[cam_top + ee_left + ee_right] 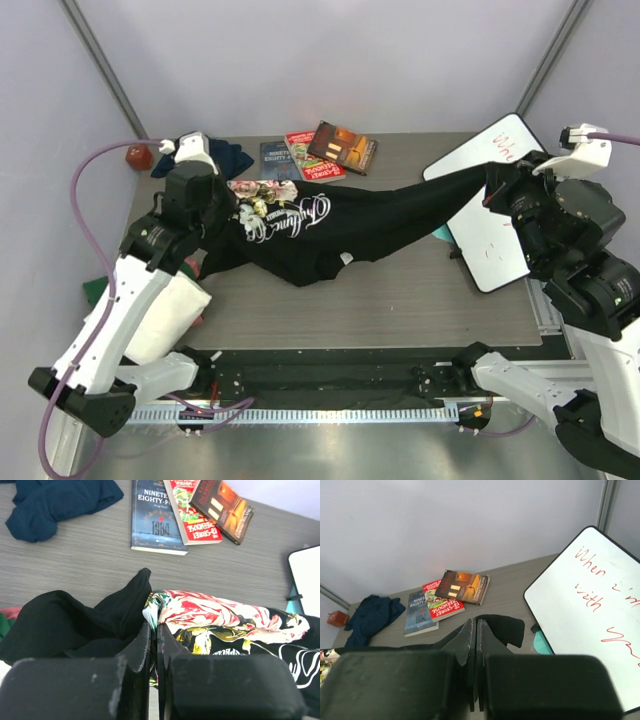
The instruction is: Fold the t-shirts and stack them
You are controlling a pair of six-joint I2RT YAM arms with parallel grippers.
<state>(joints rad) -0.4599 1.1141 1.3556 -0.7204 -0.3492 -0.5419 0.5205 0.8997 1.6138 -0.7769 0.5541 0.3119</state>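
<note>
Two grippers each pinch one end of the black shirt (370, 222). The left gripper (154, 630) has its fingers pressed together on a fold of cloth right beside the pink-and-white rose print. The right gripper (475, 627) is clamped just as tight on a plain black corner. Between them the shirt stretches across the table (400, 305) from left to right, with the print and white lettering at the left end and the middle sagging low. At its right end it crosses the edge of a whiteboard (492, 235) with red handwriting, and a teal mat (443, 232) peeks out from under that board. Behind the shirt three books (320, 152) lie fanned at the table's back edge, and a crumpled navy shirt (228, 158) sits just left of them. Folded white cloth (168, 318) lies by the near left edge, under the left arm.
</note>
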